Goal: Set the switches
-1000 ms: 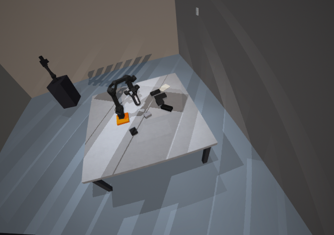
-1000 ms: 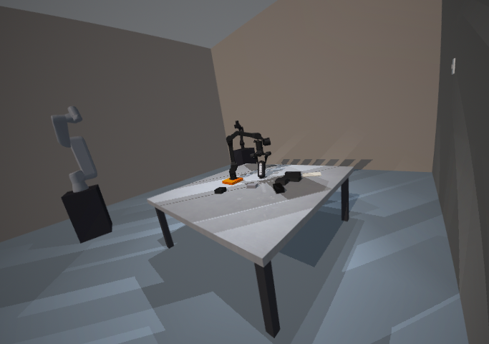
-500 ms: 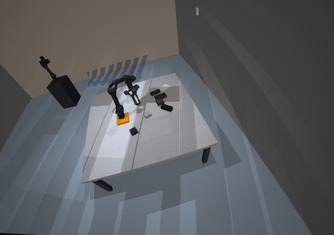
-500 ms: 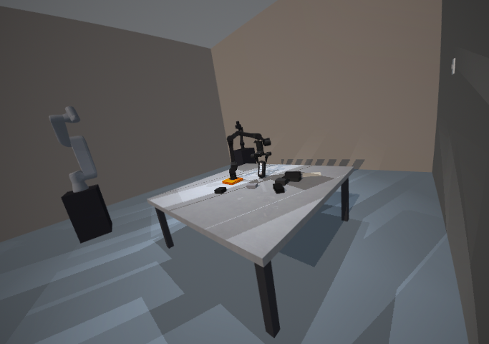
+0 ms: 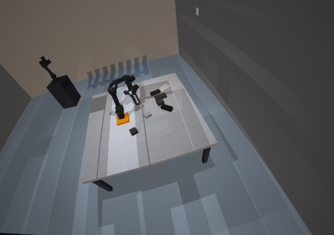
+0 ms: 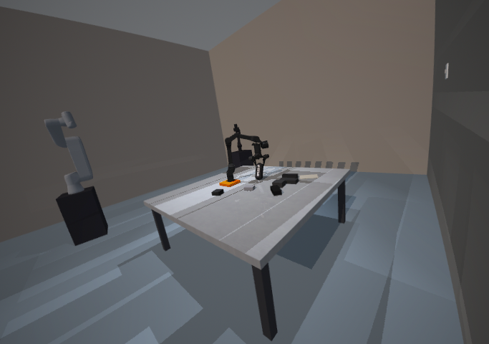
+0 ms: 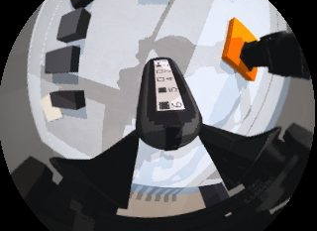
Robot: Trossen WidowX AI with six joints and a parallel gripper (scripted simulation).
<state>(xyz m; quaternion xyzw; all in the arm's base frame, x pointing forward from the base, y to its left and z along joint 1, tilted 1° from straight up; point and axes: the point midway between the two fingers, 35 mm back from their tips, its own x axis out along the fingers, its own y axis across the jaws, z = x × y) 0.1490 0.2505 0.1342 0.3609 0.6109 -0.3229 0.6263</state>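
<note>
The dark grey controller unit (image 5: 136, 99) (image 6: 258, 172) (image 7: 170, 123) hangs above the bench (image 5: 169, 149) (image 6: 228, 215). My gripper (image 5: 132, 93) (image 6: 258, 161) (image 7: 168, 130) is shut on its near end. In the wrist view its white label (image 7: 166, 89) faces the camera, with the unit's long side pointing away from me. The squares beside 6 and 5 look filled; those beside 4 and 3 look empty. The squares at the far end are too small and foreshortened to read surely. The rocker switches are hidden.
Several dark modules, one of them a black block (image 5: 167, 107) (image 6: 276, 190), lie right of the arm. A cream plate (image 5: 164, 88) (image 6: 308, 176) (image 7: 52, 109) lies behind them. A light grey block (image 5: 147, 114) (image 6: 249, 188) and a dark block (image 5: 133, 131) (image 6: 217, 192) lie nearer the orange arm base (image 5: 122, 120) (image 6: 229, 183).
</note>
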